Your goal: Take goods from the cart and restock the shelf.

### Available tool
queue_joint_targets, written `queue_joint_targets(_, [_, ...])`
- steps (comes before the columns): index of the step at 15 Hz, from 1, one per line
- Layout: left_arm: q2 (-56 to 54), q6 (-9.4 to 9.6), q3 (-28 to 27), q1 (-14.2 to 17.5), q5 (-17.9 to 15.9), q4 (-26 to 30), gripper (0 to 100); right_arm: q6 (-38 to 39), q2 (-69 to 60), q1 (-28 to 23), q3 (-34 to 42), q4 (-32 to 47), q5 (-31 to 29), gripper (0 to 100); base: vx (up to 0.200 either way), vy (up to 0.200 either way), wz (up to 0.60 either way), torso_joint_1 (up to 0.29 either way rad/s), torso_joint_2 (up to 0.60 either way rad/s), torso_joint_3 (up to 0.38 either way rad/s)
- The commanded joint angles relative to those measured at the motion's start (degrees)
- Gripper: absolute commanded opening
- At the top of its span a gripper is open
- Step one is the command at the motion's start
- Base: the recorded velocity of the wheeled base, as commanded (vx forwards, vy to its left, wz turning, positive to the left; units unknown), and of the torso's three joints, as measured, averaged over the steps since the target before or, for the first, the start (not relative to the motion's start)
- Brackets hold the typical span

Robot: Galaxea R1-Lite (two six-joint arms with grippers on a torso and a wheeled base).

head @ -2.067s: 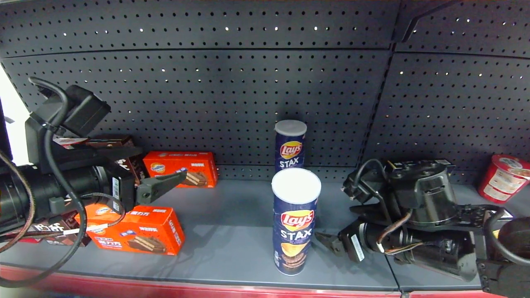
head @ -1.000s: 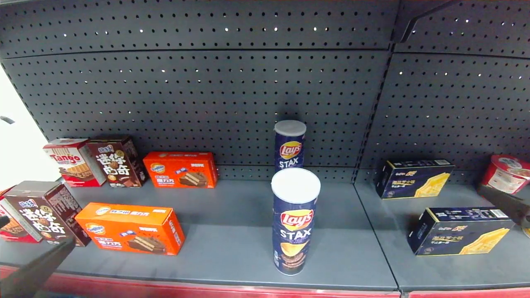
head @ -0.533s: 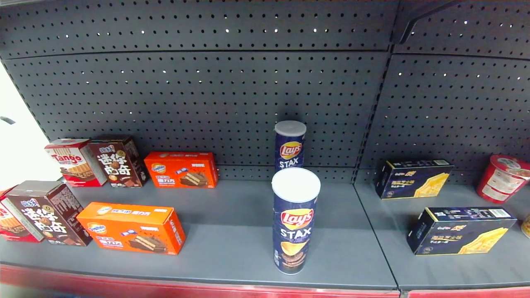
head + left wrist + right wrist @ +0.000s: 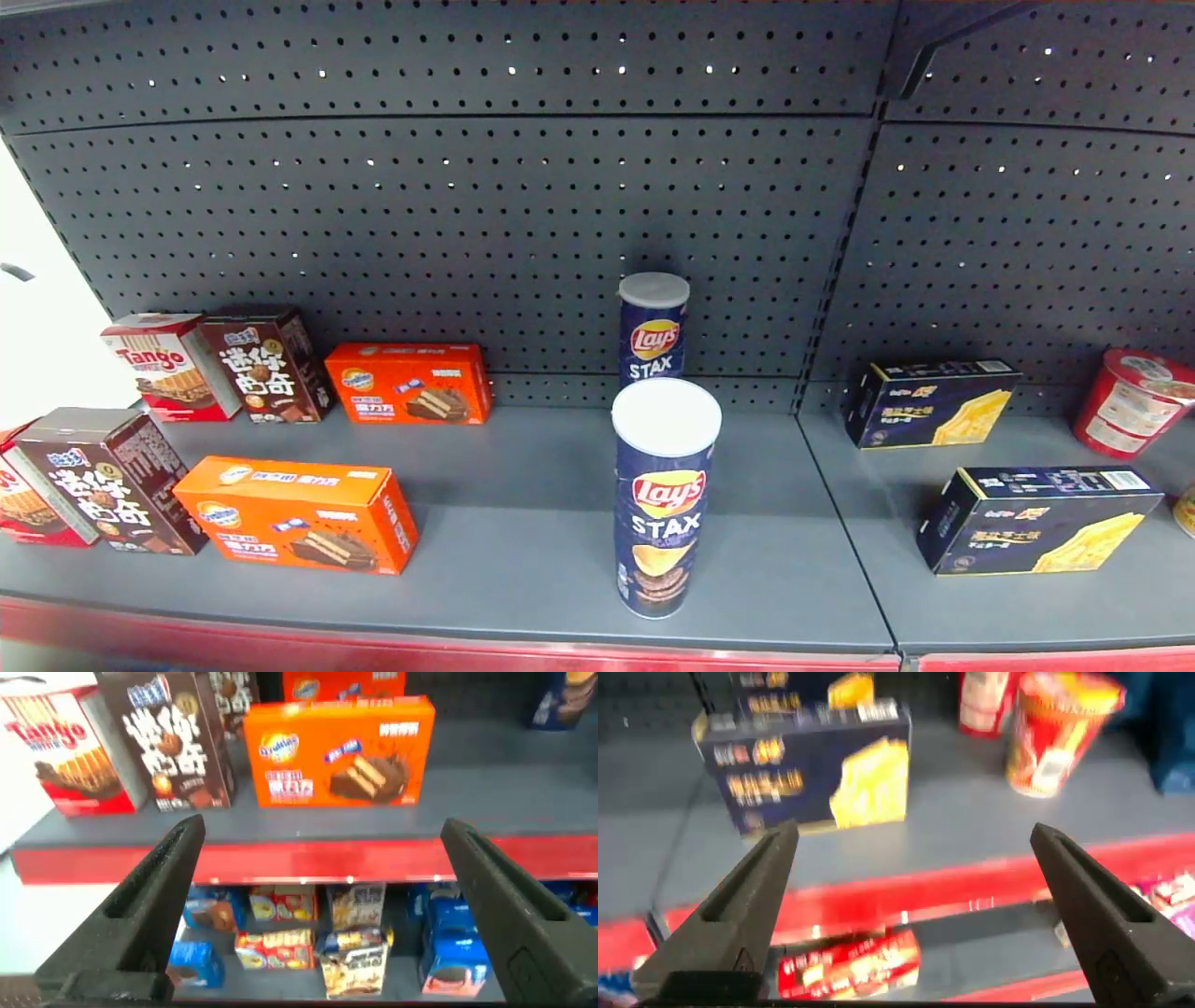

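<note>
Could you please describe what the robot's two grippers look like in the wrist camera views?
The left gripper has two matte black, wedge-shaped fingers, broad at the base and tapering to narrow, blunt tips, with flat inner faces. The right gripper looks identical, with the same plain black tapering fingers. Their surfaces appear smooth and unmarked.

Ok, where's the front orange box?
Head view, left front of the shelf: front orange box sits between the front brown box and the front chip can.

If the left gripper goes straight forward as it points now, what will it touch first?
Probably the orange cardboard box at the shelf's front: the open left gripper points just under it, so it might meet the shelf's red front edge instead; depth is unclear.
</note>
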Motion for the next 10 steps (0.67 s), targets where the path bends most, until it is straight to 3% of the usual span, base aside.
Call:
queue_joint_targets(1, [-0.5,-0.03,2.0,0.0,0.3,-0.4,100,0.9,-10.8,1.3,0.7,7.4,4.4,100,0.0,0.0,0.0,0.0,0.0,0.0])
queue_joint_targets(3, [-0.5,0.06,2.3,0.0,-0.7,-0.5,100,0.3,-10.8,1.3,0.9,7.5,11.2,100,0.0,0.0,0.0,0.0,0.0,0.0])
queue_joint_targets(7, [-0.5,-1.35,2.3,-0.1,-1.9,-0.4,100,-0.3,-10.8,1.2,0.9,7.7,15.8,100,0.0,0.0,0.0,0.0,0.0,0.0])
queue_joint_targets(10, [-0.5,-0.91,2.3,-0.1,-2.5,-0.5,100,-0.7,-10.8,1.2,0.9,7.8,16.3,100,0.0,0.0,0.0,0.0,0.0,0.0])
